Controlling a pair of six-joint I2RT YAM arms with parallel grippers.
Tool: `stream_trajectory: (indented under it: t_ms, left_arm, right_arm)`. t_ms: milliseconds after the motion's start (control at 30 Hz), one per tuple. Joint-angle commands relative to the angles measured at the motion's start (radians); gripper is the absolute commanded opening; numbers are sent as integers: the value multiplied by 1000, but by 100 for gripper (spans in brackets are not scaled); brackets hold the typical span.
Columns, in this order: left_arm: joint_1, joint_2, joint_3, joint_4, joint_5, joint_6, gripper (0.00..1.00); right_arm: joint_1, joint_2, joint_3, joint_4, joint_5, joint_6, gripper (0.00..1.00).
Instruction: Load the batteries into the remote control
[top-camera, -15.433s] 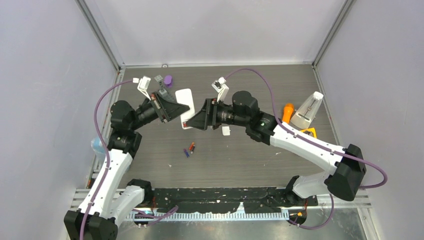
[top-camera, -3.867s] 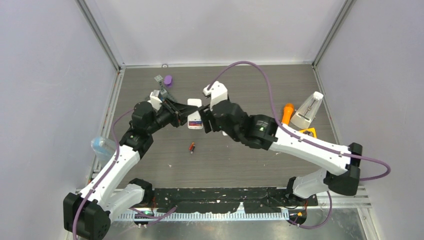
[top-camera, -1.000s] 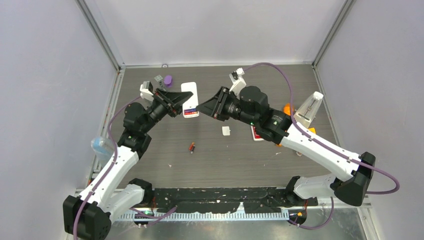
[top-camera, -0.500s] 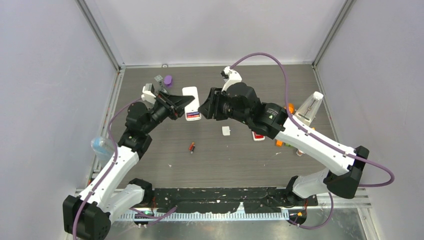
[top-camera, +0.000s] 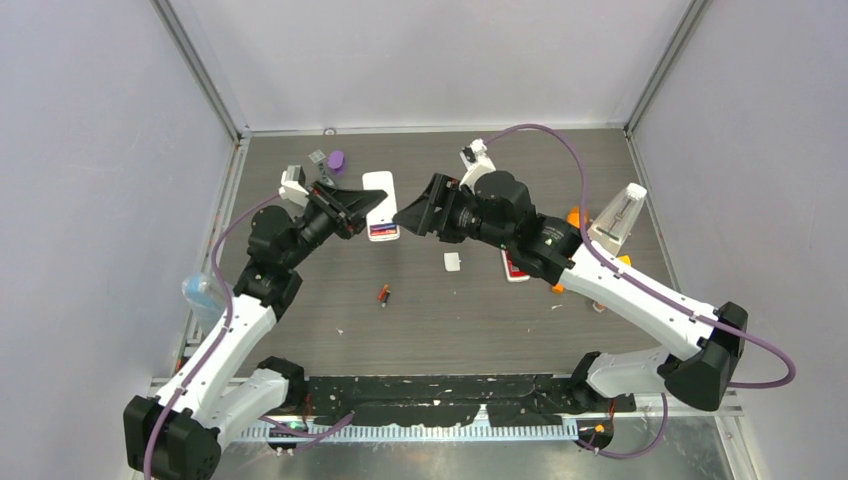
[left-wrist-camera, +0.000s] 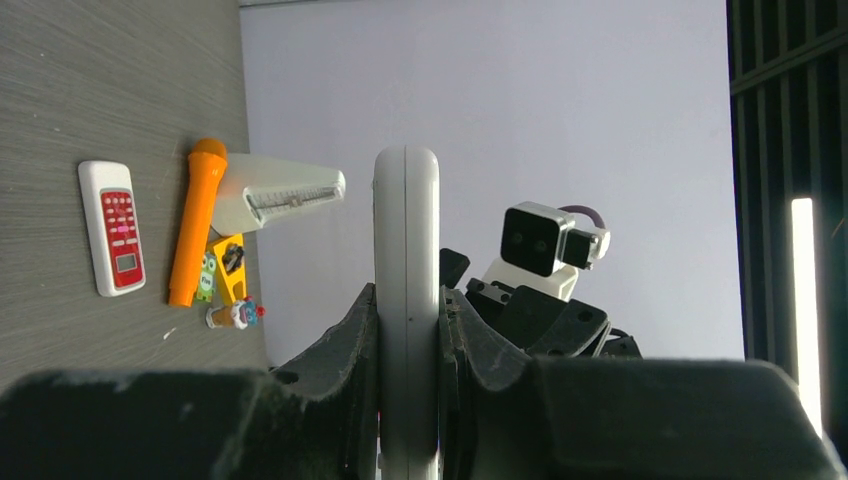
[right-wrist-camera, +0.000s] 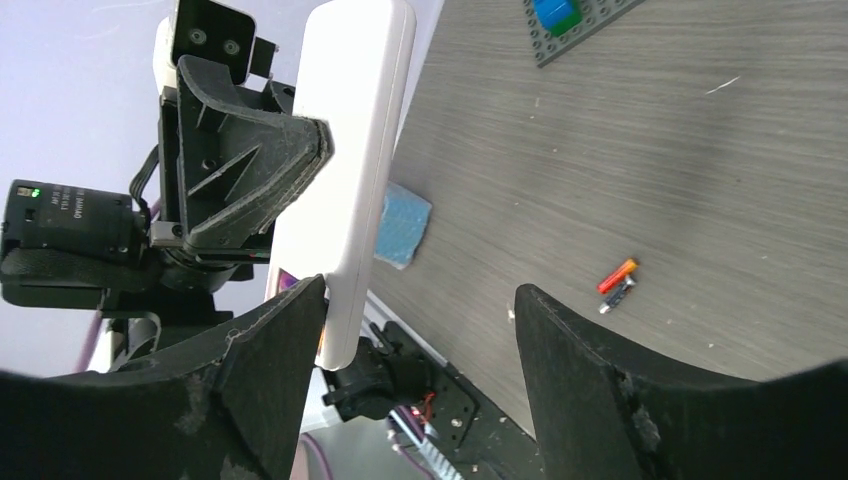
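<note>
My left gripper (top-camera: 362, 212) is shut on the white remote control (top-camera: 378, 200) and holds it off the table, pinched edge-on between its fingers in the left wrist view (left-wrist-camera: 406, 230). Red and purple show in the open compartment at the remote's near end (top-camera: 383, 231). My right gripper (top-camera: 408, 218) is open and empty, its tips just right of the remote; the remote shows beside its left finger in the right wrist view (right-wrist-camera: 355, 170). Two small batteries (top-camera: 383, 294), one red-orange and one dark, lie together on the table (right-wrist-camera: 617, 282). A small white cover (top-camera: 452, 262) lies nearby.
A second red-and-white remote (top-camera: 514, 268) lies under the right arm. An orange microphone (top-camera: 575, 218), a white metronome (top-camera: 615, 222) and small toys sit at the right. A purple object (top-camera: 336, 160) and a grey plate are at the back left, a blue sponge (top-camera: 205, 293) at the left edge.
The right wrist has rolled and drawn back slightly to the right of the remote. The left gripper still holds the remote in the same place. Fewer batteries lie on the table than 15 s ago.
</note>
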Motion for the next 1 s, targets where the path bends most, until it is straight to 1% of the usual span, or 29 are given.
stream_trajectory:
  t_ms: [0, 100, 167, 200, 300, 400, 500, 600, 700, 767, 800, 833, 867, 900, 933, 967]
  left_arm:
    - [-5, -22, 39, 87, -3, 2, 0]
    - [-5, -22, 38, 87, -6, 2, 0]
    - [-5, -25, 36, 84, -6, 2, 0]
    - [-5, -26, 36, 81, -8, 2, 0]
    - [-5, -27, 35, 80, -8, 3, 0]
    - [-5, -24, 36, 83, -6, 3, 0]
    - [-5, -21, 39, 85, -5, 3, 0]
    - [-5, -18, 41, 85, -3, 2, 0]
    - [-4, -18, 43, 86, -2, 0, 0]
    - [-6, -18, 42, 86, -2, 0, 0]
    - [-5, -20, 42, 86, -2, -1, 0]
    - [-5, -18, 44, 88, -2, -1, 0]
    - [-5, -17, 43, 88, -1, -2, 0]
    - [-5, -18, 43, 89, -2, -3, 0]
    - [-5, -17, 41, 91, -2, -4, 0]
    - [-4, -16, 41, 91, -3, -4, 0]
  right_arm:
    - [4, -41, -40, 133, -68, 76, 74]
    - [3, -67, -67, 159, -40, 75, 72]
    - [4, -84, -68, 137, -2, 52, 71]
    - [5, -101, -67, 121, 65, 33, 71]
    - [7, -128, -75, 125, 112, 3, 72]
    - [6, -131, -79, 184, 58, 3, 75]
    - [8, -111, -75, 224, -48, 16, 78]
    - [7, -75, -53, 228, -92, 26, 78]
    - [8, -54, -45, 221, -112, 33, 76]
    - [9, -37, -32, 192, -116, 37, 73]
    - [10, -25, -24, 175, -118, 38, 68]
    - [11, -14, -21, 170, -125, 41, 65]
    - [11, -10, -18, 165, -128, 43, 59]
    - [11, -4, -16, 164, -132, 45, 55]
    - [12, 0, -13, 159, -132, 47, 48]
    - [13, 5, -11, 156, -131, 47, 45]
